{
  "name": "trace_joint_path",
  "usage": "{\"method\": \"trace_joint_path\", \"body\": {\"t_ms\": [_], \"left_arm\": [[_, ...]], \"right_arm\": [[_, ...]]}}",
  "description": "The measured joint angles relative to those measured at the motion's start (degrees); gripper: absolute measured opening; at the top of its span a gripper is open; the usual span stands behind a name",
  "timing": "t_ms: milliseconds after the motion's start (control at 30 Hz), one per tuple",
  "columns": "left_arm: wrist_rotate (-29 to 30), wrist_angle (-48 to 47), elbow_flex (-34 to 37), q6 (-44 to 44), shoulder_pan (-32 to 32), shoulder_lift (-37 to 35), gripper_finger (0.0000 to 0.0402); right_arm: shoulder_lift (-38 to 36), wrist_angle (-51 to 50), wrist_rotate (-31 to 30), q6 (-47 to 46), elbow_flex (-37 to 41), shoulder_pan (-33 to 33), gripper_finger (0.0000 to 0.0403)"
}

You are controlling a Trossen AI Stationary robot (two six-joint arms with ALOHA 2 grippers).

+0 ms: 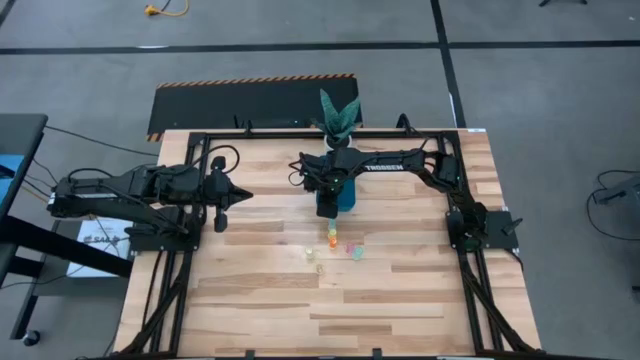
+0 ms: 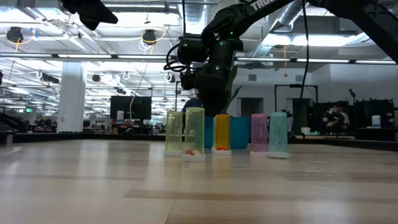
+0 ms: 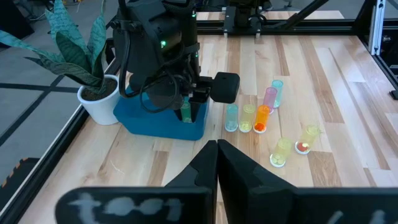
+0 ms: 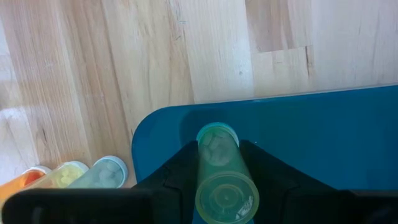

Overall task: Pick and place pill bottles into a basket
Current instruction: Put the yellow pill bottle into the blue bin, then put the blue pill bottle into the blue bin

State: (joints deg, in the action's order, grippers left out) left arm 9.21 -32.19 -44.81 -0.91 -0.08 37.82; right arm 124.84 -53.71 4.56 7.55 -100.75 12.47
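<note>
Right tool [image 4: 217, 171] is clamped on a green pill bottle [image 4: 221, 171] over the teal basket [image 4: 323, 130]; left tool [image 3: 216, 163] waits closed, well apart from it.

Overhead straight down on pale wooden counter [image 1: 400, 290]; low level across it; wrists close, perhaps both sharing teal-blue rectangular plastic basket [image 3: 152, 121].
</note>
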Motion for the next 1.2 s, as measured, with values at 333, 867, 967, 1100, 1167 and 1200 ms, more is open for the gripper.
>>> {"method": "trace_joint_path", "body": {"t_ms": [333,867,967,1100,1167,1200], "left_arm": [[0.0,-0.02,0.02,0.0,0.02,0.02,0.0],[0.0,-0.02,0.02,-0.44,0.0,0.0,0.0],[0.0,-0.02,0.0,-0.44,0.0,0.02,0.0],[0.0,-0.02,0.01,-0.44,0.01,0.0,0.0],[0.0,-0.02,0.0,-0.46,0.02,0.0,0.0],[0.0,-0.02,0.01,-0.45,0.01,0.01,0.0]], "right_arm": [[0.0,0.0,-0.02,0.0,0.0,-0.01,0.0107],[0.0,-0.02,-0.04,0.0,0.0,-0.07,0.0148],[0.0,-0.02,-0.07,0.27,0.0,-0.07,0.0148],[0.0,-0.07,-0.09,0.42,0.0,-0.07,0.0147],[0.0,-0.31,-0.09,0.42,0.0,-0.07,0.0146],[0.0,-0.48,-0.09,0.42,0.0,-0.07,0.0147]]}}
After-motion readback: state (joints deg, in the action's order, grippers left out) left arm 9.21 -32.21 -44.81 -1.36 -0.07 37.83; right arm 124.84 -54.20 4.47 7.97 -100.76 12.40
